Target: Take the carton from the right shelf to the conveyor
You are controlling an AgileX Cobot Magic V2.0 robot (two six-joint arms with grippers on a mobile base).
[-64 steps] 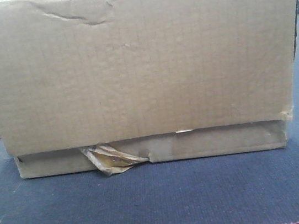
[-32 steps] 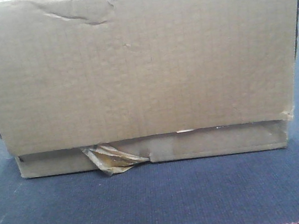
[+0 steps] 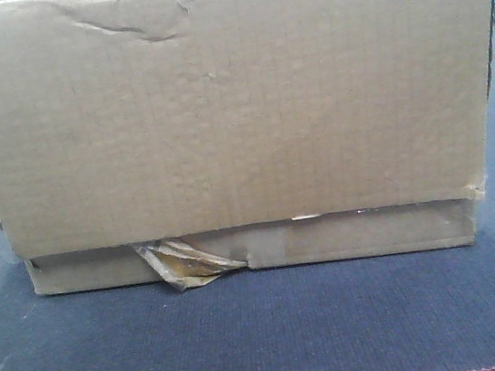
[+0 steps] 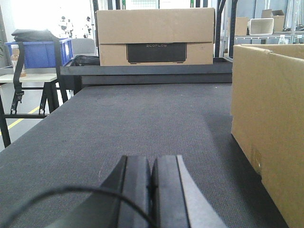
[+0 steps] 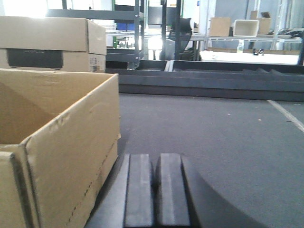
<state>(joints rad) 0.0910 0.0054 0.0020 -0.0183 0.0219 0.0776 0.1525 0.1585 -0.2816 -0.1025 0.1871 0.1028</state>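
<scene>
A brown open-topped carton [image 3: 228, 114] fills the front view, resting on a dark belt [image 3: 269, 339], with a torn flap at its lower left. In the left wrist view the carton [image 4: 270, 128] stands at the right, and my left gripper [image 4: 152, 164] is shut and empty, low over the belt to its left. In the right wrist view the carton [image 5: 52, 137] stands at the left, and my right gripper [image 5: 155, 161] is shut and empty just beside its right wall.
A second carton [image 4: 155, 36] with a dark label sits at the far end of the belt [image 4: 142, 118]; it also shows in the right wrist view [image 5: 50, 43]. A blue bin [image 4: 38, 51] on a stand is far left. Shelving and tables stand behind.
</scene>
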